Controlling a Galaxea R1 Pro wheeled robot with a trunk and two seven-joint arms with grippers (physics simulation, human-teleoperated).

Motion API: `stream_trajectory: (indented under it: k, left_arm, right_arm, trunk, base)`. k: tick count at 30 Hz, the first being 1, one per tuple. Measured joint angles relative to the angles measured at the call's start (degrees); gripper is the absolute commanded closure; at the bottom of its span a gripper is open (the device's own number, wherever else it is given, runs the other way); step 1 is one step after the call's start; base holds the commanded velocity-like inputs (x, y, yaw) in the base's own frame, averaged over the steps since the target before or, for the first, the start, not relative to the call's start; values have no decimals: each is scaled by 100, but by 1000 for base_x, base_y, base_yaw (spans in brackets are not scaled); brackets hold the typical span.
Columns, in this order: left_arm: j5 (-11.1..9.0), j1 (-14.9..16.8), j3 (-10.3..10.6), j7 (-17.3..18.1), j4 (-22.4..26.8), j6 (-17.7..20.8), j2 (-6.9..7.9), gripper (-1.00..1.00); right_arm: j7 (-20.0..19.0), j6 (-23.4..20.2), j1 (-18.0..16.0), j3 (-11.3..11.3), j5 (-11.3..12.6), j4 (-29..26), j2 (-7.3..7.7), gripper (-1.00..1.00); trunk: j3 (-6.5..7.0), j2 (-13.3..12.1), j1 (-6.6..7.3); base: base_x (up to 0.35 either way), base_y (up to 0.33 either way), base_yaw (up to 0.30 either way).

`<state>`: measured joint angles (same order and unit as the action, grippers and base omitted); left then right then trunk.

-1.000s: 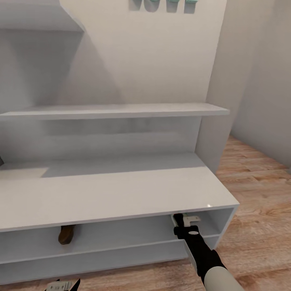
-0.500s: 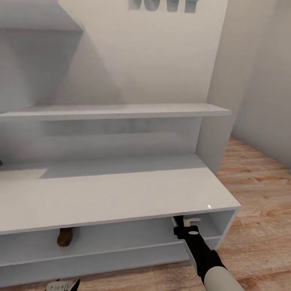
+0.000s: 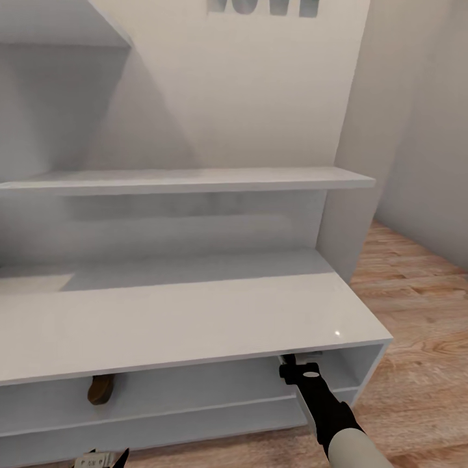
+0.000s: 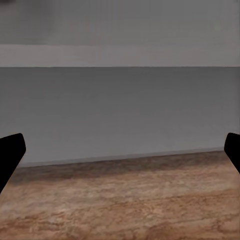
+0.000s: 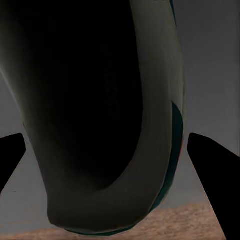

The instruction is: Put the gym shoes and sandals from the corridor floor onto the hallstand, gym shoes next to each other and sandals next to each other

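since the earlier frame the whole head view had shifted, so the camera had moved, and less of the right gripper (image 3: 300,361) showed under the bench top of the hallstand (image 3: 195,318). the right arm reached into the hallstand's upper open shelf row near its right end. in the right wrist view a gym shoe (image 5: 150,150), cream with a teal stripe, sat between the two dark fingertips (image 5: 210,160), which stood wide apart; whether they gripped or merely flanked it could not be told. a brown sandal (image 3: 101,389) lay in the same shelf row, well toward the hallstand's left end. the left gripper (image 4: 120,150) hung spread and empty, low in front of the hallstand over the corridor floor (image 3: 416,312). the risk, as a judgement: if let go too near the shelf's front lip, the shoe could tip out onto the floor; pulling back carelessly could drag it out or knock the wrist against the bench top.
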<state>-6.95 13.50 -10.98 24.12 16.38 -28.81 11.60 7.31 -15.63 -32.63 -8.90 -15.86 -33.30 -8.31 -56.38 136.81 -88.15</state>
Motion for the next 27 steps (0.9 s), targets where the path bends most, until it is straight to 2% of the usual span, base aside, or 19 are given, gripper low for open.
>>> stream_trajectory:
  k: [6,7,19,27]
  left_arm:
    - [0,1,0,0,-6,0,0,-100]
    - [0,1,0,0,-6,0,0,-100]
    - [-1,0,0,0,-5,0,0,-100]
    - [-1,0,0,0,-5,0,7,-100]
  right_arm:
    - [-5,3,1,6,-2,-4,0,100]
    - [-5,3,1,6,-2,-4,0,-100]
    - [-4,1,4,-4,-14,105,3,-100]
    - [-4,1,4,-5,-14,112,3,-100]
  trunk:
    - [0,-1,-1]
    - [0,-1,-1]
    - [-1,-2,-2]
    - [-1,-2,-5]
  base:
    - [9,0,0]
    - [3,0,0]
    - [-12,0,0]
    - [-290,0,0]
